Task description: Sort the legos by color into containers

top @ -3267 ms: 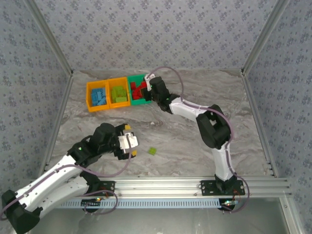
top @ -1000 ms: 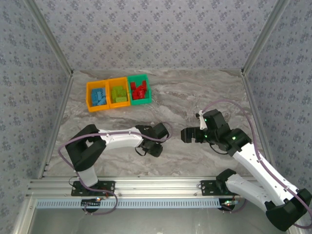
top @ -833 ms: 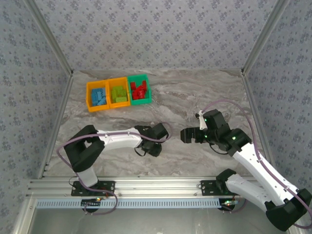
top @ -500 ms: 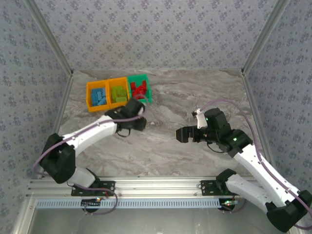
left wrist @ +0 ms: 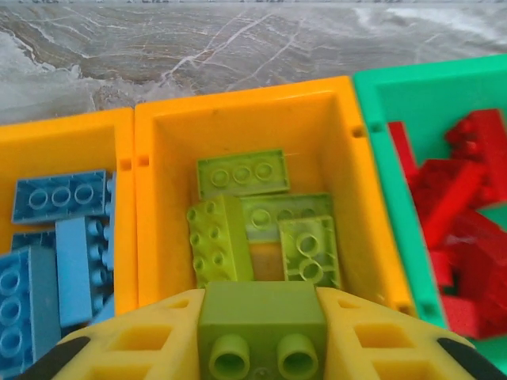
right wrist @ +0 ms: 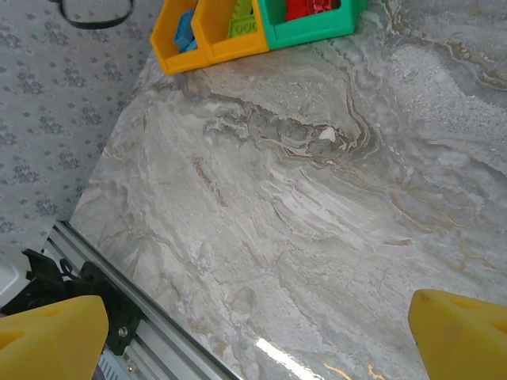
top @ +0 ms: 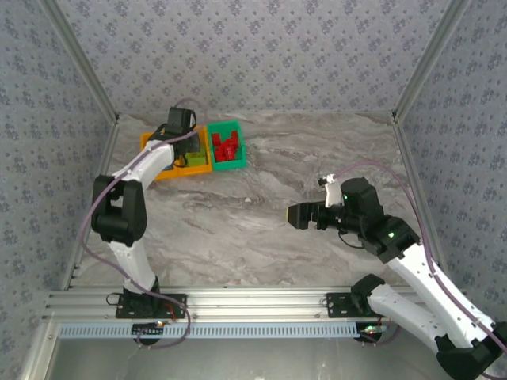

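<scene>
Legos of three colors are found sorted in the containers, which are joined in a row at the far left of the surface. Blue legos are kept in the left orange bin, lime legos in the middle orange bin, and red legos in the green bin.

One lime green brick is clamped between the yellow fingers of the left hand. It is held just over the near edge of the middle orange bin, with two studs turned to the wrist camera. The right hand is spread wide with nothing in it, over the bare surface and well apart from the bins.

Such a brick is judged to be light, stiff and not fragile, made of smooth hard plastic. Its flat sides can be slippery, so it is best taken across two opposite flat sides, near the middle, and not over the studs or on a corner, where it may twist out. Because it is so light, it may bounce if it is let go from high, so a low release inside the bin is advised.

No brand, label or other writing can be read. The stud tops are too small and blurred to tell if letters are there.
</scene>
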Tool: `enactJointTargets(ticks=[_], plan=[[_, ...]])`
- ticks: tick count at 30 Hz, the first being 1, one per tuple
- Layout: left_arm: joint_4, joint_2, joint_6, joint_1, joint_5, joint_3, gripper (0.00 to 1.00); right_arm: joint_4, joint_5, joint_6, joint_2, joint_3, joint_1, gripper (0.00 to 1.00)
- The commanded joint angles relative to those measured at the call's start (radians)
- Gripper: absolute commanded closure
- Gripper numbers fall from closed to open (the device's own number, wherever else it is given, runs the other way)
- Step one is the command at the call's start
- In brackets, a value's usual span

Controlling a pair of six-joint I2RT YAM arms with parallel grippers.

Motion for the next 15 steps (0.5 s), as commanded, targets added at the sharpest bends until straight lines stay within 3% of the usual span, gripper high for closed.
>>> enactJointTargets(ticks=[1, 4, 8, 15], plan=[[0.004, 0.056, 0.022, 0.012, 0.0, 0.114, 0.59, -0.014, 0.03, 0.026, -0.025, -0.014, 0.008, 0.0], [-0.018, 0.085, 0.024, 0.019, 0.011, 0.16, 0.48, -0.018, 0.035, 0.022, -0.024, -0.01, 0.007, 0.0], [0.014, 0.018, 0.004, 0.018, 0.052, 0.092, 0.45, -0.05, 0.106, 0.012, -0.023, -0.014, 0.006, 0.0], [0.109, -0.372, -0.049, -0.025, 0.085, -0.261, 0.45, -0.056, 0.441, -0.054, 0.012, -0.055, -0.057, 0.0]])
